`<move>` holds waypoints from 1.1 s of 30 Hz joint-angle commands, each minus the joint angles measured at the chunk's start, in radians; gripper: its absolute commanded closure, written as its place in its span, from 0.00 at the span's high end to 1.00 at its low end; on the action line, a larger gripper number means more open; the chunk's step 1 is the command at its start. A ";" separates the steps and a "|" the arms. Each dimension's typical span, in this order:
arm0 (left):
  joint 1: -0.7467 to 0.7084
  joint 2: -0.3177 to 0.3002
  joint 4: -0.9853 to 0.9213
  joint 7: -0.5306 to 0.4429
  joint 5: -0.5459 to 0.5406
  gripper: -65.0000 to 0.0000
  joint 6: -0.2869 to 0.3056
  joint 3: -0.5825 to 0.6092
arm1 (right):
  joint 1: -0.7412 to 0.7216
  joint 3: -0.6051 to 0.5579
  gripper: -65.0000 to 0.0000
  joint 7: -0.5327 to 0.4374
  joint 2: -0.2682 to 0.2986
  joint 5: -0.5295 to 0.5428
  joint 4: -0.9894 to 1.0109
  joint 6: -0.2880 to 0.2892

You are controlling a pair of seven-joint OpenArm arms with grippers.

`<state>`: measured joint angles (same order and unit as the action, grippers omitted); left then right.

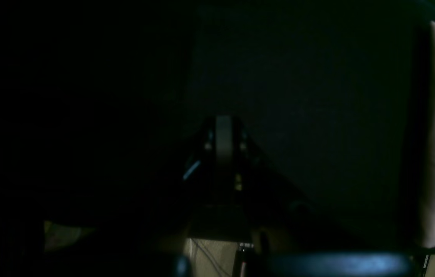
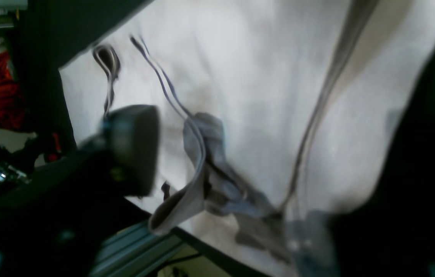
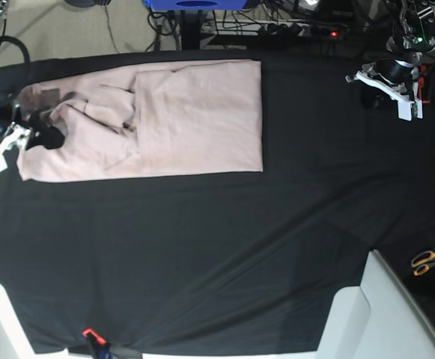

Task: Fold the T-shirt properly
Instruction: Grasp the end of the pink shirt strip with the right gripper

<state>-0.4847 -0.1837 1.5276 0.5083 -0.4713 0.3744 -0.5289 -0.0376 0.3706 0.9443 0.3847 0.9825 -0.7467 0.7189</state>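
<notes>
A black cloth-covered table (image 3: 224, 247) fills the base view, its surface faintly creased. Past the table's far edge lie tangled cables and a blue plastic base (image 3: 195, 4) on a pale floor; beside the table's near right corner sit orange-handled scissors (image 3: 425, 262) and a white panel (image 3: 374, 314).

The large pale pink short-sleeved cotton T-shirt (image 3: 195, 120) lies flat on the far left part of the table, folded lengthwise into a long band. The end toward the table's middle is smooth with a straight edge; the end toward the table's left edge is rumpled, with overlapping flaps and diagonal creases.

The right gripper (image 3: 26, 134) is at that rumpled end, and its wrist view shows one dark padded finger (image 2: 133, 150) above the cloth with a gap to the other, the jaws apart; the picture is blurred, so whether they touch the fabric cannot be told. The left gripper (image 3: 389, 86) hangs over bare table near the far right corner, well apart from the T-shirt, its jaws pressed together on nothing.
</notes>
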 commanded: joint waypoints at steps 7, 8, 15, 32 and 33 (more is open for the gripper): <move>-0.002 -0.010 -0.031 -0.021 -0.008 0.00 0.005 -0.006 | 0.006 -0.064 0.30 -0.075 0.012 -0.067 0.011 -0.021; -0.002 -0.010 -0.031 -0.021 -0.008 0.00 0.005 -0.006 | 0.003 -0.080 0.21 -0.089 0.013 -0.067 0.011 -0.021; -0.004 -0.010 -0.025 -0.021 -0.008 0.00 0.005 -0.006 | -0.017 -0.120 0.00 -0.113 0.015 -0.069 -0.017 -0.021; -0.004 -0.015 -0.023 -0.021 -0.008 0.00 0.005 -0.013 | 0.021 -0.112 0.00 -0.176 0.089 -0.069 -0.250 -0.126; -0.004 -0.015 -0.022 -0.021 -0.008 0.00 0.005 -0.013 | 0.018 -0.112 0.00 -0.178 0.093 -0.069 -0.250 -0.147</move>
<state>-0.4831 -0.1860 1.4876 0.5079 -0.4713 0.3748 -0.5346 -0.0025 0.2493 0.7856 0.4553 0.8925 -0.9810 0.5625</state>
